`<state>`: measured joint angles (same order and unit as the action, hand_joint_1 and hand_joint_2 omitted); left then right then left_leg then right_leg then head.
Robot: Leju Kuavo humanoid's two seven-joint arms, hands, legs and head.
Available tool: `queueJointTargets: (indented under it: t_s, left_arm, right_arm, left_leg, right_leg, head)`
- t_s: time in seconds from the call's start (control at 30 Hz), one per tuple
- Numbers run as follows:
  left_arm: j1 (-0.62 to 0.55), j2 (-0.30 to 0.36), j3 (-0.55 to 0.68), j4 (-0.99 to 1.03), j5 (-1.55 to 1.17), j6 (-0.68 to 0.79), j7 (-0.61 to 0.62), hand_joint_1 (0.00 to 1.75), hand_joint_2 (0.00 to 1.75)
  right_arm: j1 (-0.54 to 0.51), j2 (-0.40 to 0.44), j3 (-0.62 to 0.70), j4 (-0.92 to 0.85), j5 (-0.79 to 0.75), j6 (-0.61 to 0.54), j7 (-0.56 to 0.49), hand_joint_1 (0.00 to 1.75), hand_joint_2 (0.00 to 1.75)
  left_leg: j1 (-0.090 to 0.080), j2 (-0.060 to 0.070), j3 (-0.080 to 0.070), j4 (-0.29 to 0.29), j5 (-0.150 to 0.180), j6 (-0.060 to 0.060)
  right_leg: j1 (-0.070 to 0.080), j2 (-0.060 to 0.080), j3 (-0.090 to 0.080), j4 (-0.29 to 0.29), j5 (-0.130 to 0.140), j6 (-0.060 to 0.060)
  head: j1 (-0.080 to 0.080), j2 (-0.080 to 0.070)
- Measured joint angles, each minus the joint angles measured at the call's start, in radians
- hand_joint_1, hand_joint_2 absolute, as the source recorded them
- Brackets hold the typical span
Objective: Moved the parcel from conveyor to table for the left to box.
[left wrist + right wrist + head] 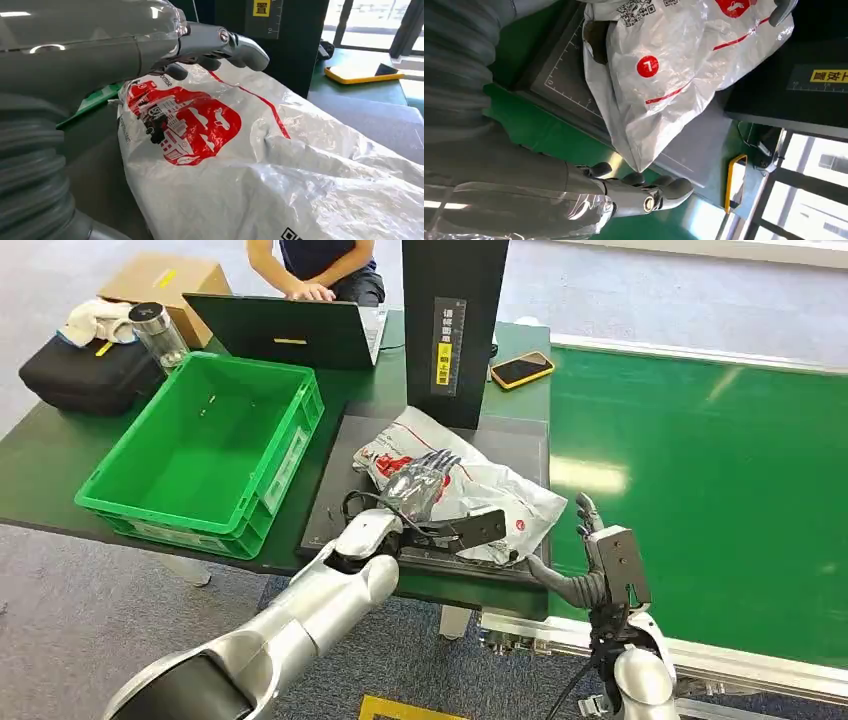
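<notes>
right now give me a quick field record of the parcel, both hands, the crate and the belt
parcel: white plastic mailer bag with red print, lying on the dark grey scale plate on the table
left hand: left hand over the parcel, fingers apart, grip not visible
right hand: right hand open, at the plate's edge by the conveyor, holding nothing
crate: green plastic crate, nothing visible inside, on the far side of the plate from the conveyor
conveyor: green belt, no parcels on the visible part
phone: yellow-cased phone beside the black upright post
</notes>
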<state>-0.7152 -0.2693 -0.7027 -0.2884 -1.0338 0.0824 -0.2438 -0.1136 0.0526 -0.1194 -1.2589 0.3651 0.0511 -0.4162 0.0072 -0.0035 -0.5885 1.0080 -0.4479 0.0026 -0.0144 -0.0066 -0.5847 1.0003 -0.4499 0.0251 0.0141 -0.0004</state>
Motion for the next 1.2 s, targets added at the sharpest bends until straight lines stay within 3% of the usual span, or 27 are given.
queueJointTargets:
  t_s: [0.33, 0.63, 1.07, 1.1, 1.13, 1.2]
  left_arm:
    - [0.000, 0.000, 0.000, 0.000, -0.015, -0.023, 0.015, 0.00, 1.75]
    - [0.005, 0.000, -0.042, 0.016, -0.129, -0.312, 0.173, 0.00, 1.75]
    - [0.015, 0.000, -0.072, 0.018, -0.159, -0.328, 0.217, 0.00, 1.75]
    - [0.016, 0.000, -0.073, 0.018, -0.159, -0.320, 0.224, 0.10, 1.75]
    - [0.017, 0.000, -0.074, 0.018, -0.158, -0.311, 0.230, 1.24, 1.75]
    - [0.019, 0.000, -0.074, 0.018, -0.153, -0.296, 0.238, 1.24, 1.75]
  right_arm:
    - [0.000, 0.001, 0.000, 0.000, 0.000, 0.000, 0.000, 0.00, 1.75]
    - [0.000, 0.010, -0.006, 0.006, 0.012, -0.008, -0.003, 0.00, 1.75]
    - [0.018, 0.026, -0.014, 0.002, 0.021, -0.015, -0.003, 0.00, 1.75]
    - [0.020, 0.027, -0.014, 0.000, 0.021, -0.015, -0.003, 0.00, 1.75]
    - [0.021, 0.028, -0.015, -0.001, 0.021, -0.015, -0.003, 0.00, 1.75]
    - [0.024, 0.029, -0.015, -0.005, 0.021, -0.015, -0.002, 0.00, 1.75]
  left_leg:
    - [0.000, 0.000, 0.000, 0.000, 0.000, 0.000]
    - [0.000, 0.000, 0.000, 0.000, 0.000, 0.000]
    - [0.000, 0.000, 0.005, 0.000, 0.000, 0.000]
    - [0.000, 0.000, 0.005, 0.000, 0.000, 0.000]
    - [0.000, 0.000, 0.005, 0.000, 0.000, 0.000]
    - [0.000, 0.000, 0.005, 0.000, 0.000, 0.000]
  right_leg:
    - [0.000, 0.000, 0.000, 0.000, 0.000, 0.000]
    - [0.000, -0.001, 0.001, 0.000, 0.000, 0.000]
    - [0.000, 0.000, 0.005, 0.000, 0.000, 0.000]
    - [0.000, 0.000, 0.005, 0.000, 0.000, 0.000]
    - [0.000, 0.000, 0.005, 0.000, 0.000, 0.000]
    - [0.000, 0.000, 0.005, 0.000, 0.000, 0.000]
  head:
    - [0.000, 0.000]
    - [0.000, 0.000]
    - [0.000, 0.000]
    - [0.000, 0.000]
    - [0.000, 0.000]
    - [0.000, 0.000]
